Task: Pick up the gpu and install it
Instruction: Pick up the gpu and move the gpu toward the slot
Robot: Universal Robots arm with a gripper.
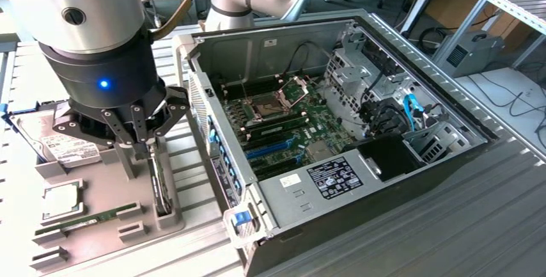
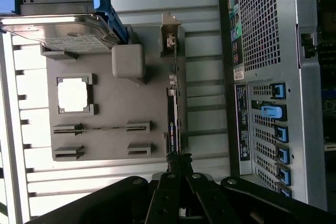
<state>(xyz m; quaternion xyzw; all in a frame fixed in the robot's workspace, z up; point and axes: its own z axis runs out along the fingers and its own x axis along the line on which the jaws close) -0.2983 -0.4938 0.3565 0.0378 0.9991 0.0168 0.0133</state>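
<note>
One hard drive sits at the exterior view's left on the grey holder. Next over, the gripper has its jaws shut on nothing just above the gpu, which stands edge-on in its slot. PC case just beside.

The arm stands vertical, wrist pointing down, its gripper with black fingers drawn together, holding nothing, just above the gpu.
</note>
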